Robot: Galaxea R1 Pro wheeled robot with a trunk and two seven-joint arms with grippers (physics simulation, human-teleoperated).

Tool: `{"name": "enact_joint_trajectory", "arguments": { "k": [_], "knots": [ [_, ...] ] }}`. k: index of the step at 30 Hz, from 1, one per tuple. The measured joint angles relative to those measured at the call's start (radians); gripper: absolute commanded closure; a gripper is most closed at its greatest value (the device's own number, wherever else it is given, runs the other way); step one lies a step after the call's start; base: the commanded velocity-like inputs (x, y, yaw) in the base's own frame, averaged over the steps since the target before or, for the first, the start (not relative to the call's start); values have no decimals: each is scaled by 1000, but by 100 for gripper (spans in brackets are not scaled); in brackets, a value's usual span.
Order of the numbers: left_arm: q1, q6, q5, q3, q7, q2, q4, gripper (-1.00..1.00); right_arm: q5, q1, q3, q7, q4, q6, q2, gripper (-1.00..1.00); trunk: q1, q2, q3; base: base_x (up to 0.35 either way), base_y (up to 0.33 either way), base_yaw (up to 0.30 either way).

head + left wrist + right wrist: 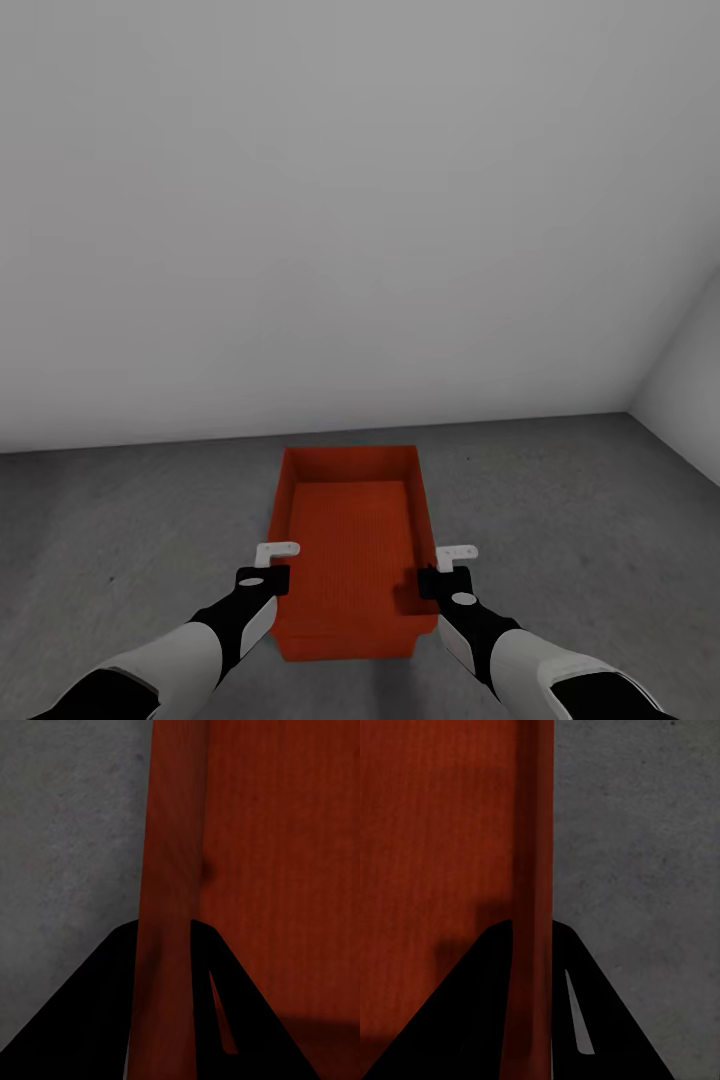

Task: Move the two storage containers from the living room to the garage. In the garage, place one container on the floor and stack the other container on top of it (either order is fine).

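Left tool (268, 566) and right tool (447, 568) each pinch a long wall of your storage container (352, 530), balancing it level above the garage floor (120, 530) at twelve o'clock.

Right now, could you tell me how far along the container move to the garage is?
Done: one orange-red storage container has reached the garage, over the dark grey concrete floor by the pale wall. In hand: the left end effector and the right end effector each straddle a long wall of it; whether it already rests on the floor is unclear. Left: releasing it, then fetching and stacking the second container.
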Motion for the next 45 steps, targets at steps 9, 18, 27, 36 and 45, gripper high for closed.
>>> {"name": "enact_joint_trajectory", "arguments": {
  "k": [9,18,27,36,45],
  "knots": [
    [0,2,1,-1,1,0,-2,100,2,0,-3,1,0,1,-1,100,0,0,0,0,0,0],
    [0,2,1,-1,0,0,-2,100,3,0,-4,2,-1,1,-1,100,0,0,0,0,0,0],
    [0,3,2,-2,0,1,-4,100,3,0,-4,2,-2,1,-1,100,0,0,0,0,0,0],
    [0,1,2,-2,1,1,-7,100,1,0,-2,2,-7,1,-1,100,0,0,0,0,31,0],
    [0,1,4,-3,1,0,0,100,0,0,-1,0,0,0,0,100,0,0,0,0,29,0]
  ]
}}
